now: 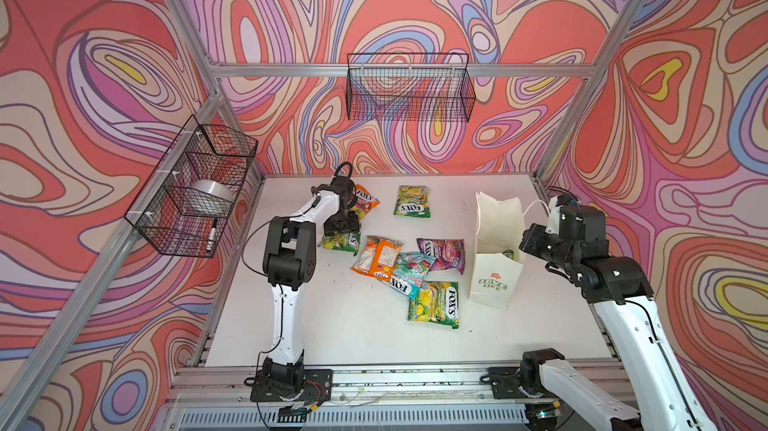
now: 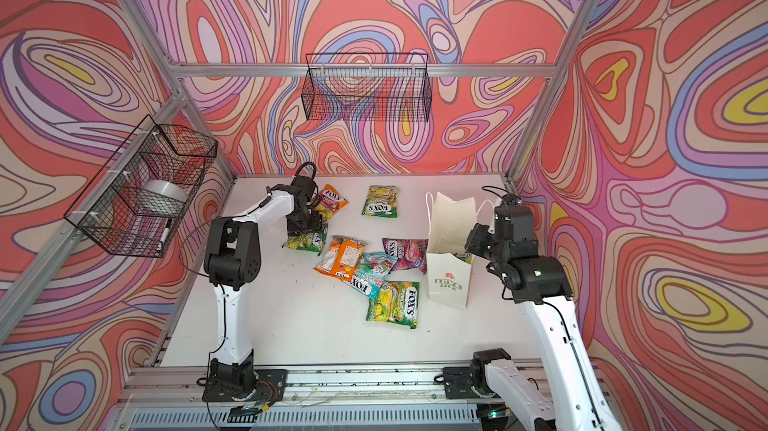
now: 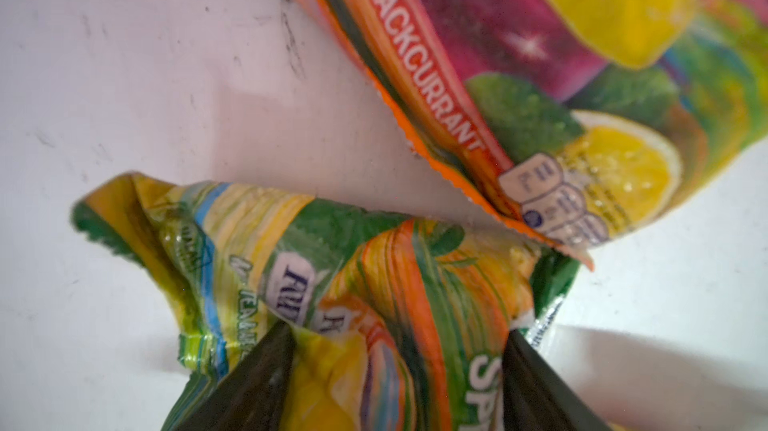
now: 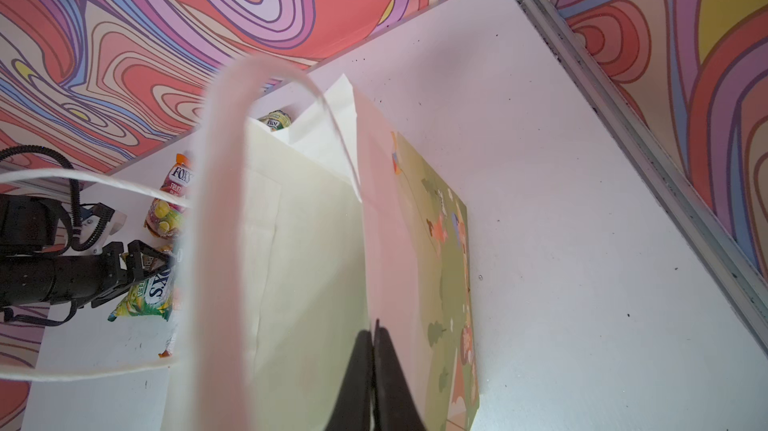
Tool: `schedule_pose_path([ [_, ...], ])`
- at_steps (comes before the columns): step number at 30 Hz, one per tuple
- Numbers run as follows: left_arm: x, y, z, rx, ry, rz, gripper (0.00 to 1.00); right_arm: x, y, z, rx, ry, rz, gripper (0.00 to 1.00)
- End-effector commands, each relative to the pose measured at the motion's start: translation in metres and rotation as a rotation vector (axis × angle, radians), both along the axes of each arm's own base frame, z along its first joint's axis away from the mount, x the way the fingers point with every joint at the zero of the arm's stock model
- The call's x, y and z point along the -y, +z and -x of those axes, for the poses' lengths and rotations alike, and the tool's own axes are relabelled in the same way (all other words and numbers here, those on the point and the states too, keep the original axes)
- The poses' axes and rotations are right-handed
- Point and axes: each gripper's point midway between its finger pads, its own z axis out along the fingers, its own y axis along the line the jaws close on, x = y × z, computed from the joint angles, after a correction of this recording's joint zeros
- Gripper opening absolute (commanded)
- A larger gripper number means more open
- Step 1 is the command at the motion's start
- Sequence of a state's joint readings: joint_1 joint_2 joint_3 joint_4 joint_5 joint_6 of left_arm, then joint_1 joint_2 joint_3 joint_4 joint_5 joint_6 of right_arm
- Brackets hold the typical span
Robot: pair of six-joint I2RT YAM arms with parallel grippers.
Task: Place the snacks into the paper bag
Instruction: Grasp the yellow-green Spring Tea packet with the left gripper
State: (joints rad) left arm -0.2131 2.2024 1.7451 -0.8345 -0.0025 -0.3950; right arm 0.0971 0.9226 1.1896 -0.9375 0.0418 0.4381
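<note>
With our right gripper (image 4: 373, 339) pinching the bag (image 1: 494, 279) wall, our left gripper (image 3: 399, 339) is straddling, half-wide, a green packet (image 3: 374, 266) well left of the bag, needing a firm close, then a lift.

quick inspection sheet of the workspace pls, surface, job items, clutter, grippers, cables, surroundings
surface: white table, scuffed, dark specks.
job's things: paper bag upright, one packet showing inside; seven FOX'S packets loose on the table, some overlapping.
clutter: nothing seen.
grippers: left gripper straddles a crumpled green packet, fingers on either side; right gripper shut on the bag's wall at its rim.
cables: black cable loops beside the left arm.
surroundings: two wire baskets on patterned walls; the left one holds a tape roll and a marker.
</note>
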Motion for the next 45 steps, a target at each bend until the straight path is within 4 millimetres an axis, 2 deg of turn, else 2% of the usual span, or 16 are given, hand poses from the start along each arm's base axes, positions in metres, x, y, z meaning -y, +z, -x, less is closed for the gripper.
schedule_pose_path([
  [1, -0.01, -0.023, 0.032, -0.106, 0.055, 0.008, 0.64, 0.002, 0.007, 0.0, 0.032, -0.009, -0.002, 0.0],
  [11, -0.015, 0.008, 0.04, 0.015, 0.182, 0.049, 0.43, 0.001, 0.005, -0.002, 0.033, -0.006, -0.001, 0.0],
  [15, -0.011, 0.018, 0.042, 0.057, 0.218, 0.099, 0.37, 0.001, 0.005, -0.002, 0.034, -0.004, 0.0, 0.0],
  [19, -0.006, 0.036, 0.044, 0.102, 0.244, 0.152, 0.34, 0.002, 0.005, -0.002, 0.034, -0.01, 0.002, 0.0],
  [26, -0.003, 0.081, 0.054, 0.211, 0.25, 0.228, 0.31, 0.003, 0.006, -0.002, 0.033, -0.008, 0.01, 0.0],
  [32, 0.0, 0.101, 0.061, 0.241, 0.234, 0.256, 0.3, 0.005, 0.015, -0.001, 0.046, -0.013, 0.021, 0.0],
  [37, -0.002, 0.109, 0.067, 0.245, 0.222, 0.252, 0.29, 0.006, 0.021, 0.001, 0.048, -0.014, 0.029, 0.0],
  [45, 0.001, 0.139, 0.07, 0.296, 0.202, 0.283, 0.29, 0.007, 0.013, 0.0, 0.026, -0.021, 0.034, 0.0],
])
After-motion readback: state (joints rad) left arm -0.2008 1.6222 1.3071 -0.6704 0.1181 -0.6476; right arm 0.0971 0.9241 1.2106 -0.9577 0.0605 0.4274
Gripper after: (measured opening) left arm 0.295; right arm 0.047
